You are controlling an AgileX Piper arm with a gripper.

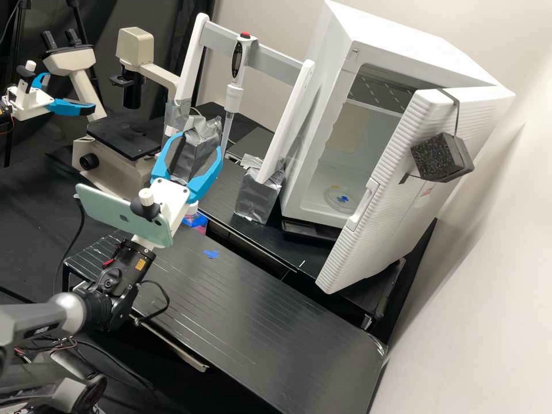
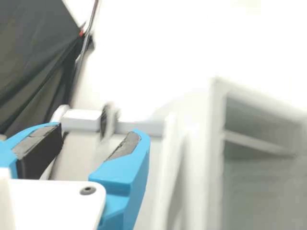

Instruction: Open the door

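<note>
My gripper (image 1: 192, 155) stands open above the bench's left part, in front of the pipette stand and well left of the white cabinet (image 1: 402, 43). The cabinet's ribbed white door (image 1: 368, 230) is swung wide open to the right, with a black foam block (image 1: 440, 156) strapped on it. Nothing of the door touches my fingers. In the wrist view the gripper (image 2: 103, 143) shows its two blue fingers apart, and the cabinet (image 2: 218, 143) appears blurred with its interior exposed.
A pipette (image 1: 233, 95) hangs on the white stand (image 1: 284, 123), whose feet are wrapped in grey tape. A microscope (image 1: 123, 135) is at the left, near another blue-fingered gripper. Inside the cabinet lies a round dish (image 1: 340, 198). A wall rises at the right.
</note>
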